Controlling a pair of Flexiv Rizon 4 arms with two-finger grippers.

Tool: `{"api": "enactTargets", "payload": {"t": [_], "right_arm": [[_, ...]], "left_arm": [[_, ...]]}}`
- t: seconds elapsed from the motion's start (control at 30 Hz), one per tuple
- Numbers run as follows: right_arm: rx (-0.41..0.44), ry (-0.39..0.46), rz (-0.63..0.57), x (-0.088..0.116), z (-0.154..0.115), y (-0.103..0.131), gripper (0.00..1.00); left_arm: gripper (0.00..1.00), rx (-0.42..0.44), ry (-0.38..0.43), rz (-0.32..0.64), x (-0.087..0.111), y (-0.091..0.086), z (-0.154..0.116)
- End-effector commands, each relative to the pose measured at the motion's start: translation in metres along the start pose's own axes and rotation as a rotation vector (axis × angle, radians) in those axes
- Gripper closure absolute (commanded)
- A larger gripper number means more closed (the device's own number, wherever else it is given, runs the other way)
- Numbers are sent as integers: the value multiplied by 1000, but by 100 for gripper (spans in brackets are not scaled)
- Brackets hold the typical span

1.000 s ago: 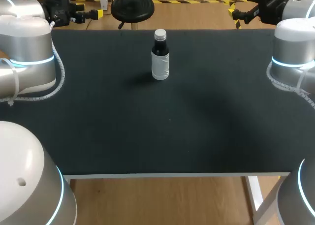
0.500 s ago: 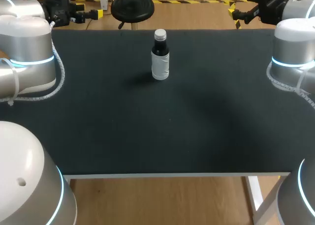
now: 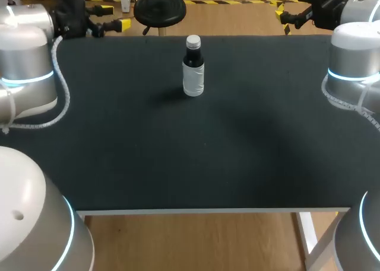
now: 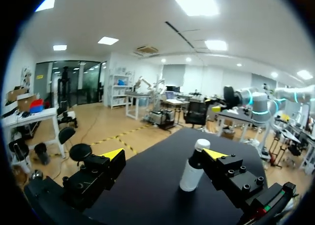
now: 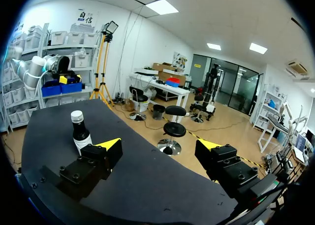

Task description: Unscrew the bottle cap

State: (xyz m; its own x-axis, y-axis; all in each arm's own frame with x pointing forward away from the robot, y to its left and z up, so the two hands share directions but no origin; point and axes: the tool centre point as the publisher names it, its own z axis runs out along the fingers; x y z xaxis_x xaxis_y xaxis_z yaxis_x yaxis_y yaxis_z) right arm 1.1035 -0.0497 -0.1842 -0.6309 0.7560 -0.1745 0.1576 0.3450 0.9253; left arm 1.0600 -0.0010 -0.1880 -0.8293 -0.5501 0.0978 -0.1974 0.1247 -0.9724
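The bottle (image 3: 193, 75) stands upright on the black table (image 3: 208, 158), toward twelve o'clock from its middle, near the far edge; its pale cap (image 3: 193, 42) is on; the left gripper (image 4: 165, 155) hangs by the ten o'clock corner, fingers wide apart, the bottle well ahead of it; the right gripper (image 5: 158, 145) hangs by the two o'clock corner, fingers likewise spread, well apart from the bottle.

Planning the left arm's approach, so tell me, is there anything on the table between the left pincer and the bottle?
Nothing: in the head view, only bare black table mat lies between the left pincer and the bottle.
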Motion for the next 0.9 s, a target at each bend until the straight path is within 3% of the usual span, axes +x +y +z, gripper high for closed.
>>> {"api": "enactTargets", "payload": {"t": [0.03, 0.37, 0.9], "right_arm": [[-2, 1, 0, 0, 0, -1, 0], [-2, 1, 0, 0, 0, -1, 0], [-2, 1, 0, 0, 0, -1, 0]], "left_arm": [[0, 108, 230, 57, 5, 18, 10], [0, 155, 438, 106, 30, 44, 44], [0, 132, 599, 140, 34, 61, 95]]}}
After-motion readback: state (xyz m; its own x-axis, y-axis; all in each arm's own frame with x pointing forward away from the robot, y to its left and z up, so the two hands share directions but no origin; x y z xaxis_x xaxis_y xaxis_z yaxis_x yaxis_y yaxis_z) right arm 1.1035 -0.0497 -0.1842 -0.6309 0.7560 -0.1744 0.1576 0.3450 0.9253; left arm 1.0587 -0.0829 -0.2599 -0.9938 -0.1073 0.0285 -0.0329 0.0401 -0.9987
